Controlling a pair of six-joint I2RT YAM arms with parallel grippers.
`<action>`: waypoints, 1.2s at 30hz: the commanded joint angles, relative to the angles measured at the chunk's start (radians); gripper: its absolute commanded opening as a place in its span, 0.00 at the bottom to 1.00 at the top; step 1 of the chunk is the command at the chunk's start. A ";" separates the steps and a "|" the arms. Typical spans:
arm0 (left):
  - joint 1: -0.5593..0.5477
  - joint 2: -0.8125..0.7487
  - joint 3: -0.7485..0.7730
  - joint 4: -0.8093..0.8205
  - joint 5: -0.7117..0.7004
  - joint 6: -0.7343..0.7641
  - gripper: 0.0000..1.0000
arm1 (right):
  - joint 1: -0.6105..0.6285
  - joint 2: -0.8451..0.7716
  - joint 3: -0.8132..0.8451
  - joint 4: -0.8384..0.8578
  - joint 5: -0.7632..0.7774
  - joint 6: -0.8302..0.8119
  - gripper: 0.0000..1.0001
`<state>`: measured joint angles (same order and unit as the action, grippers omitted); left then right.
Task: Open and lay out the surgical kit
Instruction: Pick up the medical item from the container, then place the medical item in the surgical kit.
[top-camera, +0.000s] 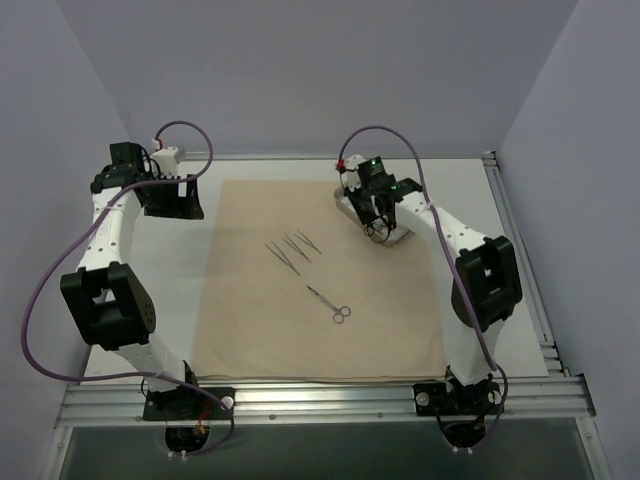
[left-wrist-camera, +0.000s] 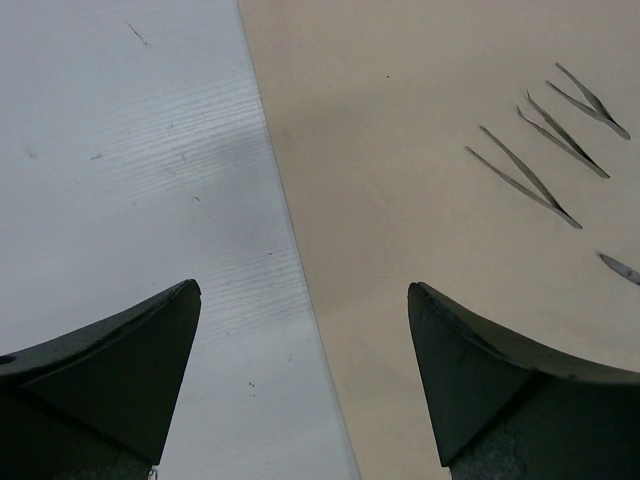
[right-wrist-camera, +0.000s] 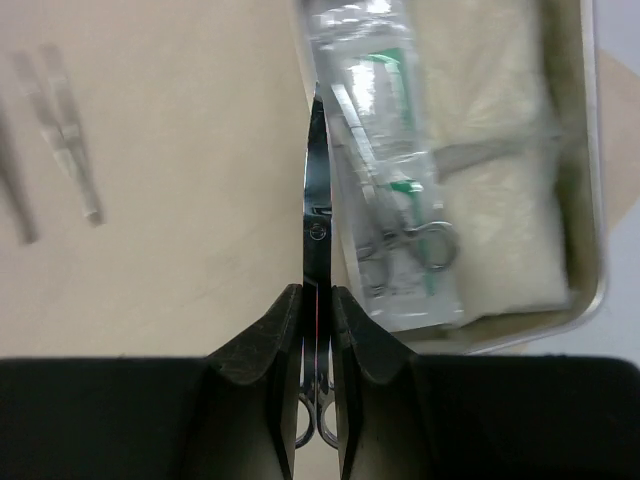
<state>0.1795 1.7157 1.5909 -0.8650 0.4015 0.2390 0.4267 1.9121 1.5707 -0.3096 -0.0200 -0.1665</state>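
Observation:
The tan cloth (top-camera: 300, 330) of the surgical kit lies spread flat on the table. Three thin tweezers (top-camera: 292, 250) and a ring-handled clamp (top-camera: 330, 303) rest on it near the middle. My right gripper (right-wrist-camera: 317, 300) is shut on a second ring-handled clamp (right-wrist-camera: 316, 190), its tip pointing away and its rings behind the fingers. It hangs by the left rim of the steel tray (right-wrist-camera: 592, 210). The tray holds gauze (right-wrist-camera: 505, 210), a clear packet (right-wrist-camera: 375, 130) and another clamp (right-wrist-camera: 425, 245). My left gripper (left-wrist-camera: 305, 300) stands open and empty over the cloth's left edge.
The white tabletop (left-wrist-camera: 130, 180) borders the cloth on the left. The tweezers (left-wrist-camera: 525, 180) lie to the right of my left gripper, with the clamp tip (left-wrist-camera: 620, 268) at that view's edge. Grey walls close in the table behind and on both sides.

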 joint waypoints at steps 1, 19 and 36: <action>0.008 -0.050 0.023 0.014 0.033 0.010 0.94 | 0.110 -0.207 -0.192 -0.013 -0.072 0.021 0.00; 0.012 -0.113 -0.014 0.023 0.072 0.013 0.94 | 0.288 -0.200 -0.509 0.104 -0.120 0.117 0.00; 0.020 -0.108 -0.009 0.020 0.071 0.014 0.94 | 0.287 -0.124 -0.494 0.133 -0.058 0.064 0.06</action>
<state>0.1917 1.6470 1.5768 -0.8635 0.4503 0.2409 0.7151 1.7794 1.0542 -0.1738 -0.1059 -0.0845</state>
